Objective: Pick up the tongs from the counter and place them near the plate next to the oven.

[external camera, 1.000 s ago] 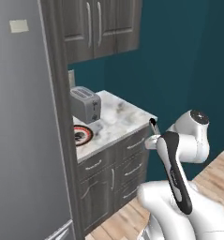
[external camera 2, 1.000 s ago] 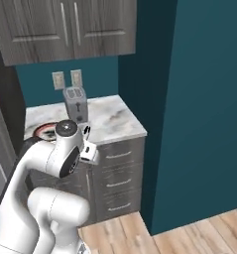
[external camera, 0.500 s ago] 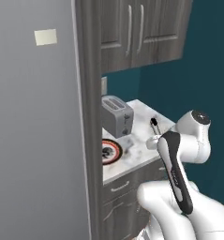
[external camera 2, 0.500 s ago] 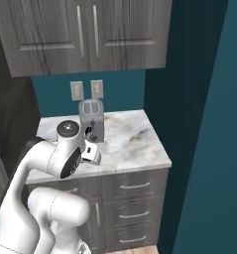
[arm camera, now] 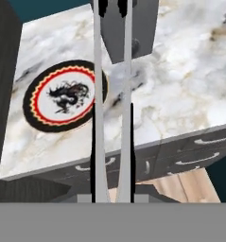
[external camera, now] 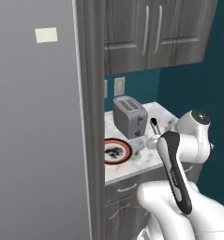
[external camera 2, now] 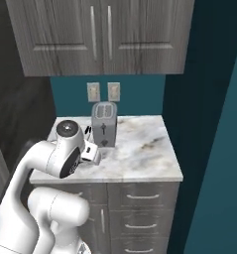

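My gripper (arm camera: 112,156) is shut on the tongs (arm camera: 98,94), whose two slim silver arms run up the hand view to small black tips in front of the toaster. I hold them in the air above the counter's (arm camera: 180,90) front part. The plate (arm camera: 62,97), white with a red-orange ring and a black centre pattern, lies on the marble left of the tongs. From the left base view the plate (external camera: 117,151) sits at the counter's left end, and the tongs (external camera: 154,125) stick up from the gripper (external camera: 151,139) just right of it. In the right base view the gripper (external camera 2: 91,151) hovers before the toaster.
A silver toaster (external camera: 130,116) stands at the back of the counter (external camera 2: 140,149), behind plate and gripper. A tall grey panel (external camera: 38,117) borders the counter on the left, a teal wall (external camera 2: 209,124) on the right. Dark cabinets (external camera 2: 100,34) hang above, drawers (arm camera: 199,156) sit below.
The whole picture has shifted: the base has driven closer, so counter, plate and toaster appear larger and more centred. The gripper stays shut on the tongs.
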Controlling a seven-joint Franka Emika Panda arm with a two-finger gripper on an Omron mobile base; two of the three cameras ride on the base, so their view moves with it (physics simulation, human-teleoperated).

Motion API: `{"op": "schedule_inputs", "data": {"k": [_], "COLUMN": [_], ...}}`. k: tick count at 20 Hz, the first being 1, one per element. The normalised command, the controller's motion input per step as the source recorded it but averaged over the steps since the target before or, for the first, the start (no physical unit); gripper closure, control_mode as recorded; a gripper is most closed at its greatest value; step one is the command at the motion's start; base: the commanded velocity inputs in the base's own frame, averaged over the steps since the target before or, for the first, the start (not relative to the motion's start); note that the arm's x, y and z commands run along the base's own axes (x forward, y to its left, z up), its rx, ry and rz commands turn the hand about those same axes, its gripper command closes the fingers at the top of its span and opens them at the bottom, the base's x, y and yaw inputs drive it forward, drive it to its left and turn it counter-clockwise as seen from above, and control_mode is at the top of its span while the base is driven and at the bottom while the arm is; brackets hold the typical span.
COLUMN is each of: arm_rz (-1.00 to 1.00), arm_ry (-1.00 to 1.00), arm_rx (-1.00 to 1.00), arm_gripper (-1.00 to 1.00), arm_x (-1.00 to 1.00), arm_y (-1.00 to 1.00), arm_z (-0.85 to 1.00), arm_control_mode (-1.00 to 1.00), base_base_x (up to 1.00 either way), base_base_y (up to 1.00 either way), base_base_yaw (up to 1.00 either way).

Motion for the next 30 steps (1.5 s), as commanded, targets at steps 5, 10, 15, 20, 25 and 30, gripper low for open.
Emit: {"op": "schedule_inputs", "data": {"k": [5, 10, 15, 20, 25, 30], "arm_rz": [0.00, 0.00, 0.00, 0.18, -0.43, -0.60], "arm_ry": [0.00, 0.00, 0.00, 0.16, 0.17, 0.01], "arm_rx": [0.00, 0.00, 0.00, -0.07, 0.00, 0.00], "arm_gripper": [1.00, 1.00, 1.00, 1.00, 1.00, 1.00], "arm_x": [0.00, 0.00, 0.00, 0.14, 0.00, -0.09], "arm_y": [0.00, 0.00, 0.00, -0.03, -0.12, -0.02], "arm_z": [0.00, 0.00, 0.00, -0.13, -0.28, -0.31], "arm_control_mode": [1.00, 1.00, 1.00, -1.00, -1.00, -1.00], "base_base_x": [0.31, 0.30, 0.26, 0.00, 0.00, 0.00], "base_base_y": [-0.05, -0.02, 0.00, 0.00, 0.00, 0.00], "base_base_yaw": [0.42, 0.43, 0.42, 0.00, 0.00, 0.00]}}
